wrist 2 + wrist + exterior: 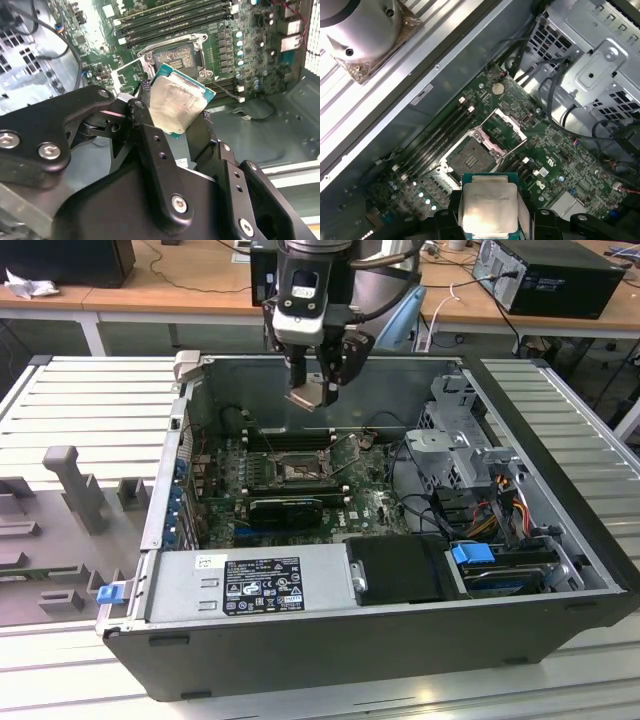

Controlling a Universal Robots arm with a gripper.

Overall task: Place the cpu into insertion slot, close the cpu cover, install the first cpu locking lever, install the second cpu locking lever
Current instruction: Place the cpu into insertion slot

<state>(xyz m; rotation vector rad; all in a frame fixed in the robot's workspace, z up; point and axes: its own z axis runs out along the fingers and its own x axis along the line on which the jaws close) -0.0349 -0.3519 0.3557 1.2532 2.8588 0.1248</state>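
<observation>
The pincer [318, 388] hangs over the open computer case [300, 640] on the ribbed worktop [80, 400]. It is clamped on the cpu [312, 396], which is held tilted between the black fingers [150, 135]. The chip's pale metal face shows in both wrist views. Down below the pincer, well apart from the chip, the insertion slot [469, 159] lies bare on the green board [372, 505], its dark centre uncovered. The cpu cover [490, 141] stands swung open at the slot's edge, on the side farther from the pincer in the first wrist view.
</observation>
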